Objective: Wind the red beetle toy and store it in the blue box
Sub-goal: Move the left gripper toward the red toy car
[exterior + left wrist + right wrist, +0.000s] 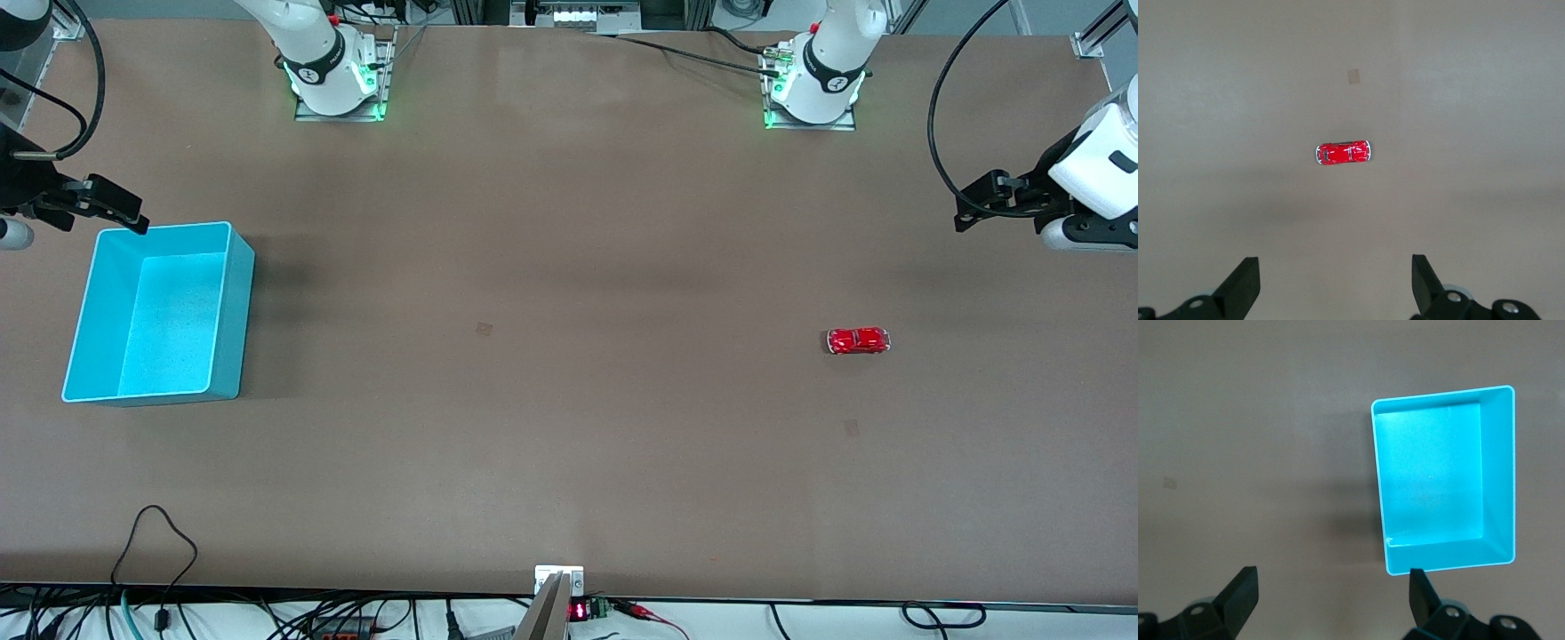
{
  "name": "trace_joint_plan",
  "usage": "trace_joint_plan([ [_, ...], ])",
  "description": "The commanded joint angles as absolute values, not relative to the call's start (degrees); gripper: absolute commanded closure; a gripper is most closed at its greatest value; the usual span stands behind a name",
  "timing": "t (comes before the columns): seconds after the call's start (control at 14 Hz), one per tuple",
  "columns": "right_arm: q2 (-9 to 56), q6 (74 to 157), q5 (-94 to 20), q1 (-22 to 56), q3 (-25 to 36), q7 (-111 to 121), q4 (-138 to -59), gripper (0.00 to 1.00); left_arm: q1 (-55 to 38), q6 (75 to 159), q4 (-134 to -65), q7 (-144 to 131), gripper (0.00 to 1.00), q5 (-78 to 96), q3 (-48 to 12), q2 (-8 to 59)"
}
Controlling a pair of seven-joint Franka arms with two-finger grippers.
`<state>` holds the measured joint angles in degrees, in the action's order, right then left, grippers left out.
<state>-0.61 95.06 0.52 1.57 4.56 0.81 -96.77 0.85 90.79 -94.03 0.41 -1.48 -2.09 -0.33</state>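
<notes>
Red beetle toy [858,340] lies unobstructed; blue box [227,311] wholly visible.

A robotics lab: bolted arm bases [338,84] on a brown table [569,462], loose cables [151,542] along its edge.

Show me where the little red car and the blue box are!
red car [858,340], front view, on its roof.
blue box [228,307], front view, on its side wall.
</notes>
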Motion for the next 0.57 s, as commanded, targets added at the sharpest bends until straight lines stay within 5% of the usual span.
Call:
trace_joint_plan([
  [0.0,-1.0,94.2,0.9,1.6,4.3,1.5,-96.3,0.0,0.9,90.1,-94.1,0.7,0.0,-1.8,-2.1,-0.7],
  [0.5,-0.9,94.2,0.9,1.6,4.3,1.4,-96.3,0.0,0.1,88.0,-93.6,0.4,0.0,-2.7,-2.9,-0.6],
])
